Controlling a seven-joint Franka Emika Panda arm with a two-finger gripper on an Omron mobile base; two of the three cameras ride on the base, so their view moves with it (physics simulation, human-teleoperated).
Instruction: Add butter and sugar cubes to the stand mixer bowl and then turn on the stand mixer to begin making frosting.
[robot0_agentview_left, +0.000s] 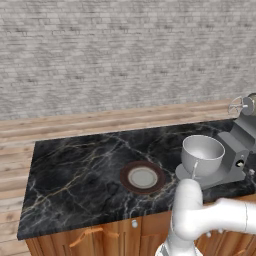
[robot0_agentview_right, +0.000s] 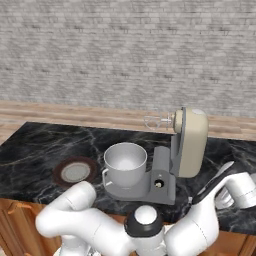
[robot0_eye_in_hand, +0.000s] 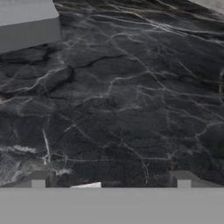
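Black marble counter (robot0_agentview_left: 80, 175) runs in front of a grey brick wall (robot0_agentview_left: 125, 50), with a round brown-rimmed plate (robot0_agentview_left: 142, 177) lying on it. From the left, the stand mixer (robot0_agentview_left: 240, 150) is cut off at the frame's edge; from the right its whole cream head (robot0_agentview_right: 189, 142) shows, tilted back with the whisk (robot0_agentview_right: 157, 121) raised. The stand mixer bowl (robot0_agentview_right: 125, 164) sits on the mixer's base, just right of the plate. Looking along the hand, the gripper (robot0_eye_in_hand: 110, 181) hangs over marble beside the grey base corner (robot0_eye_in_hand: 28, 26), fingers (robot0_eye_in_hand: 38, 180) spread wide with a pale object just showing between them.
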